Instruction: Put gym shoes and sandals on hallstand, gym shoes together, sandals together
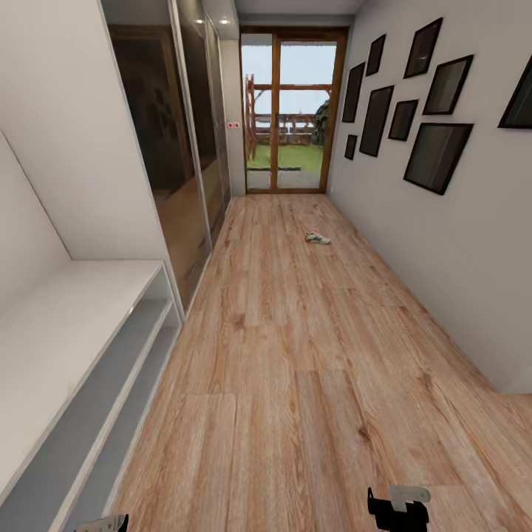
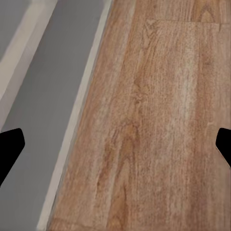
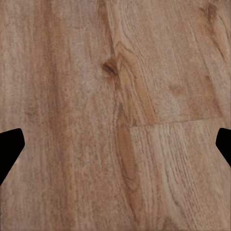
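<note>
Progress: I judge the job barely begun. I see nothing on the hallstand [image 1: 81,325], and one gym shoe [image 1: 318,238] lies far down the corridor floor [image 1: 295,384], well apart from me.
Left to do: from what I can see, drive down to the shoe, fetch it, find its mate and both sandals, then rack each pair side by side.
Left gripper [image 2: 115,144]: in my left wrist view the fingertips [image 2: 10,149] sit at opposite edges, spread wide, with nothing between them. It hangs over the boundary of floor and rack.
Right gripper [image 3: 115,144]: fingers equally wide apart, holding nothing, bare planks beneath.
Gym shoe: small at this range; white with a touch of green and red. I cannot tell how it is lying.
Hallstand: at my left, pale grey, flat matte top, open grey shelves below with straight, crisp edges.
Floor: light brown wood planks, strong grain, dark knots, visible board joints.
Surroundings: glass door [image 1: 292,111] at the far end, dark picture frames [image 1: 436,155] on the right wall, glossy brown wardrobe panels [image 1: 177,148] beyond the rack.
</note>
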Robot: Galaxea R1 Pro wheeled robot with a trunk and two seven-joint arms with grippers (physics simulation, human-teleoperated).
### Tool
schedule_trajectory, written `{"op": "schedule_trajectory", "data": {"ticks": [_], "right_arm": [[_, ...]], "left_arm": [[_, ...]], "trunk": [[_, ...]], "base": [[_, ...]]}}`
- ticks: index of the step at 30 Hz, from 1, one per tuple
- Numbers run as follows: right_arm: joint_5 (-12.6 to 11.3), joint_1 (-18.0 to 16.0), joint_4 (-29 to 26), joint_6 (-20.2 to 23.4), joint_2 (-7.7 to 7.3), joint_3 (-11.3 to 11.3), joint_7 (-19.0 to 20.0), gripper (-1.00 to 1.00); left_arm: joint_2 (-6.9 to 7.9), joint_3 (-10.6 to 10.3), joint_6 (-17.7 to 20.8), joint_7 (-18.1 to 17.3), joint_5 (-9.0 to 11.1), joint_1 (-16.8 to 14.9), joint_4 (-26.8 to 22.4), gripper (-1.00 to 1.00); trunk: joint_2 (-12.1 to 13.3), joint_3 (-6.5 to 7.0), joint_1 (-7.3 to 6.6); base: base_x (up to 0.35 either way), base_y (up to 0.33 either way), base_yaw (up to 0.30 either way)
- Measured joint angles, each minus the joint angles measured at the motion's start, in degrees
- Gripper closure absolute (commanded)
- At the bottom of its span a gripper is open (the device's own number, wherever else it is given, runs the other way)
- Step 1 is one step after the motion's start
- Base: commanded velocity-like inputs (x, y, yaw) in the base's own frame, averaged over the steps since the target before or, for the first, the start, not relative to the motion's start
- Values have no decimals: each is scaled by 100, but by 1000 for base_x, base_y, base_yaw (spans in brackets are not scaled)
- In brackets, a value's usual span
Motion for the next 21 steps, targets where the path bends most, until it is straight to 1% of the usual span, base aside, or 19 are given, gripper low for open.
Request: {"op": "schedule_trajectory", "data": {"ticks": [11, 21], "right_arm": [[0, -2, -3, 0, -1, 1, 3, -100], [3, 1, 0, 0, -30, -1, 17, -100]], "left_arm": [[0, 2, 1, 0, 0, 0, 0, -100], [0, 0, 0, 0, 0, 0, 0, -100]], "trunk": [[0, 0, 0], [0, 0, 0]], "base": [[338, 0, 0], [338, 0, 0]]}}
